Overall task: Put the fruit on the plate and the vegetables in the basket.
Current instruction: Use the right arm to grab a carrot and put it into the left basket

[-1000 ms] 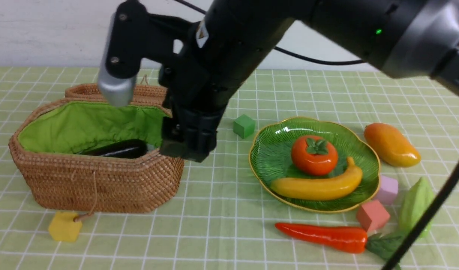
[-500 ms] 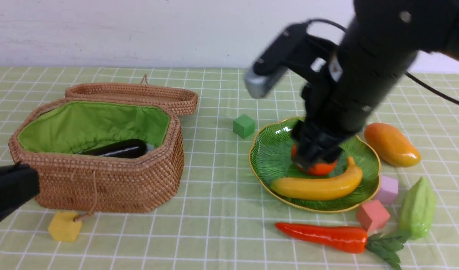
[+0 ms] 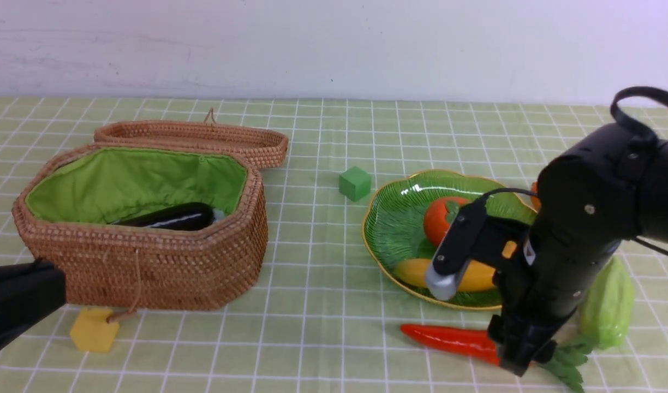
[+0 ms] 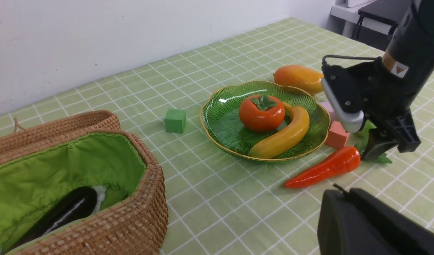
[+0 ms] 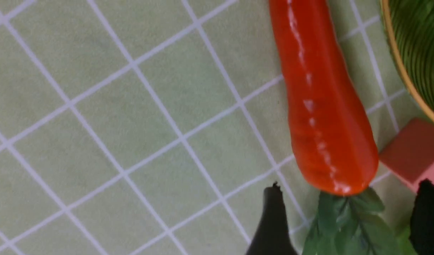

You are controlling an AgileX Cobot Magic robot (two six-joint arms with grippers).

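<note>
We reckon veggie step: right gripper [image 5: 349, 186] spread open, nothing grasped, straddling red pepper [image 5: 320, 106] stem end. Next: clench, haul to basket [image 3: 148, 273].

The checked cloth [image 3: 323, 262] carries basket [image 3: 148, 273], plate [image 3: 391, 229], pepper [image 3: 448, 337], gourd [image 3: 608, 305], mango [image 4: 298, 78], green cube [image 3: 355, 183]

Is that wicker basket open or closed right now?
Open. The basket has its woven lid flipped back behind it; the green lining and a dark eggplant inside are exposed.

front: faces forward, wide | left wrist: oblique, wide | right wrist: close, downward | shared: pepper [image 3: 448, 338]
</note>
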